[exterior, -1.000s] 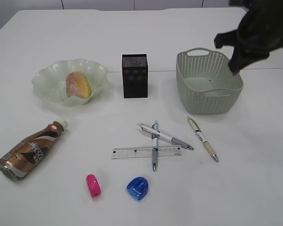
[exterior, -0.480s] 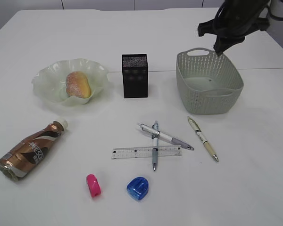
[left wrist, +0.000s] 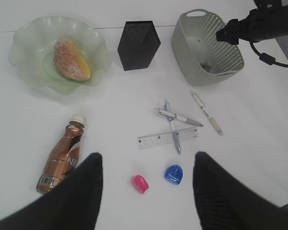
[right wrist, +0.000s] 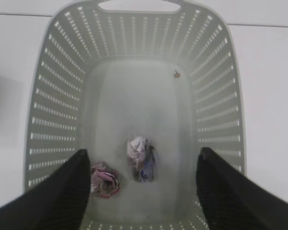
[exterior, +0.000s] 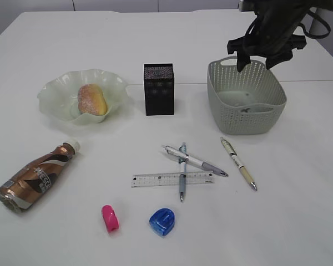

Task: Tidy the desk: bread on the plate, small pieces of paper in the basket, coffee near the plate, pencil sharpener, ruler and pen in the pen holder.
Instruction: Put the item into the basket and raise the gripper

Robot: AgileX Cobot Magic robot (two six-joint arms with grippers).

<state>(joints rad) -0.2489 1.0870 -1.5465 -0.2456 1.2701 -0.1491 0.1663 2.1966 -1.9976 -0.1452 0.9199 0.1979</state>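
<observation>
A: Grey-green slotted plastic, that's the basket (right wrist: pixel 134 43) near the table's far right corner, and two crumpled paper scraps (right wrist: pixel 140 155) lie loose on its floor. The right gripper (exterior: pixel 260 58) hangs over the rim, fingers spread wide, nothing between them.

B: And the left gripper (left wrist: pixel 146 191)? Parted too, empty, high above the near edge. The sugared bread roll (exterior: pixel 91 98) sits in the pale green ruffled glass plate (exterior: pixel 55 91) toward the far left.

A: So what's left looks like the coffee and the stationery. The brown plastic coffee bottle (exterior: pixel 34 174) lies on its side by the left edge, its cap end just short of the plate.

B: Smooth and round, I'd say it could roll; take it across the waist of the body, not the cap.

A: The clear flat ruler (exterior: pixel 172 178) lies mid-table with a blue-grey pen (exterior: pixel 181 174) across it and a silver pen (exterior: pixel 193 160) crossing that one.

B: Thin and stiff, hugging the surface; hard to pinch, I reckon. Lift the pens first, mid-barrel.

A: The cream pen (exterior: pixel 238 163) lies alone to the right. Pink sharpener (exterior: pixel 110 217) and blue round sharpener (exterior: pixel 162 221) sit near the front edge; small, light, easy to nudge away.

B: All bound for the black mesh pen holder (exterior: pixel 159 88), standing between plate and basket.
</observation>
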